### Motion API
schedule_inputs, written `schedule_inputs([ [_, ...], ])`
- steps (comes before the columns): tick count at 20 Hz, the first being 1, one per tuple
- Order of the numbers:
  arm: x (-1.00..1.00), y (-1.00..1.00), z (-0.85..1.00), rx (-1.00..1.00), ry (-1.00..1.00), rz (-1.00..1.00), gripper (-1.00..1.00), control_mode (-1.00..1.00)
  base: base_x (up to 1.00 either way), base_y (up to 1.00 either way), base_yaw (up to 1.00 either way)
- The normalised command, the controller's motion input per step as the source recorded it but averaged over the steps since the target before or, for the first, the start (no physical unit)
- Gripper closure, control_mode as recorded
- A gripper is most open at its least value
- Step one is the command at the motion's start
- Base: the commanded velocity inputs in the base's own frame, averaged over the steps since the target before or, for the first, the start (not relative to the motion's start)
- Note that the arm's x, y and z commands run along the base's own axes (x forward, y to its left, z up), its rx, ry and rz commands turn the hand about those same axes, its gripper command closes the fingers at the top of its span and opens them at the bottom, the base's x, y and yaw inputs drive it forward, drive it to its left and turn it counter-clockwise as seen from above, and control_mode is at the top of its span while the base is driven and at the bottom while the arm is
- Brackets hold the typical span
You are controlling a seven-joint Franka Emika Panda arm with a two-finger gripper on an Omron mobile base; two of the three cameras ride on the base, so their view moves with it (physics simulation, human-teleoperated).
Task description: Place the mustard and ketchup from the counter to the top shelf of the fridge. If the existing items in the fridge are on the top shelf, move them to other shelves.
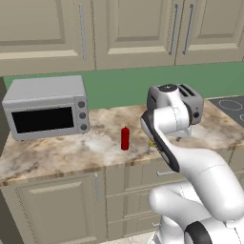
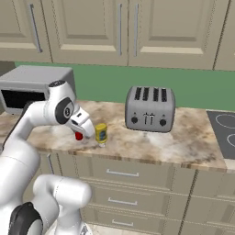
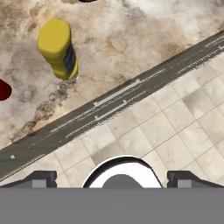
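Dark blocky fingers [image 3: 43,178] spread over pale tiled floor

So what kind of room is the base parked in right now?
A home kitchen, by the look: silver four-slot toaster and grey microwave oven on a beige marbled stone counter, under cream wall cabinets.

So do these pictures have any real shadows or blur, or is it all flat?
Left base view: even light, faint shadow beside the ketchup. Right base view: soft patch under the toaster. Hand view: mustard sharp, slightly stretched, thin shadow at its base on the counter.
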Motion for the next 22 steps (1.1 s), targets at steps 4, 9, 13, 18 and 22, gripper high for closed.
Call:
schedule_inputs([
  [4, 0.24, -0.06, -0.13, 0.0, 0.0, 0.0, -1.0, -1.0, 0.0, 0.0, 0.0],
  [9, 0.21, -0.04, -0.13, 0.0, -0.01, 0.0, -1.0, -1.0, 0.0, 0.0, 0.0],
  [13, 0.22, -0.01, -0.16, 0.0, -0.03, 0.0, -1.0, -1.0, 0.0, 0.0, 0.0],
  [18, 0.2, 0.0, -0.17, 0.0, -0.05, 0.0, -1.0, -1.0, 0.0, 0.0, 0.0],
  [22, 0.17, 0.0, -0.16, 0.0, -0.07, 0.0, -1.0, -1.0, 0.0, 0.0, 0.0],
])
